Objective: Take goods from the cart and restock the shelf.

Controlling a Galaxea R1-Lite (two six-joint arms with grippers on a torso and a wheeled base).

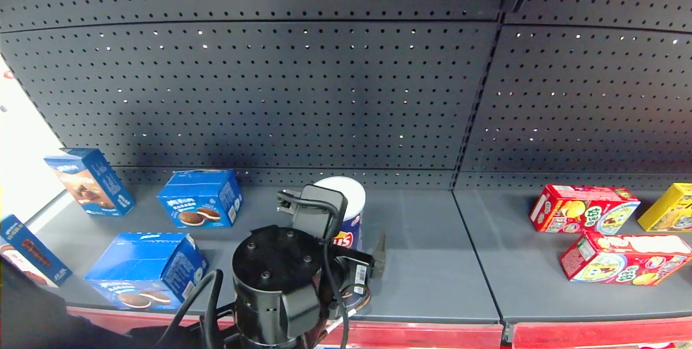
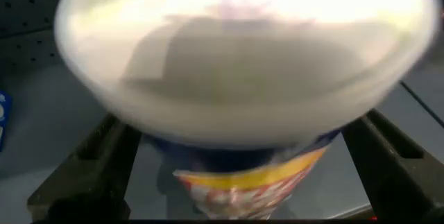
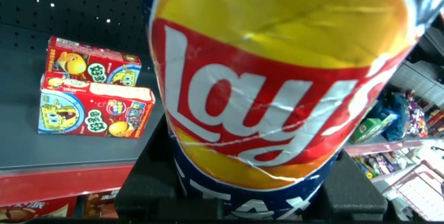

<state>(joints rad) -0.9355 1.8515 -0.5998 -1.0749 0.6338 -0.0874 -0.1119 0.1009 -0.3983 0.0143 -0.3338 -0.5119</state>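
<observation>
Left gripper (image 1: 348,252) stands wide open around the can (image 1: 346,198) in the head view. The can sits upright on the shelf (image 1: 432,262), right of the blue boxes (image 1: 200,198). From the left wrist we see the can's white lid between both fingers (image 2: 97,168), with gaps to the body on either side. From the right wrist, the right gripper (image 3: 250,200) is clamped on a second can (image 3: 277,92), held out in front of the shelf near the red boxes (image 3: 94,106). We judge these tubes light, stiff yet dentable, and glossy. We would grip mid-body, below the lid, with a modest squeeze.
</observation>
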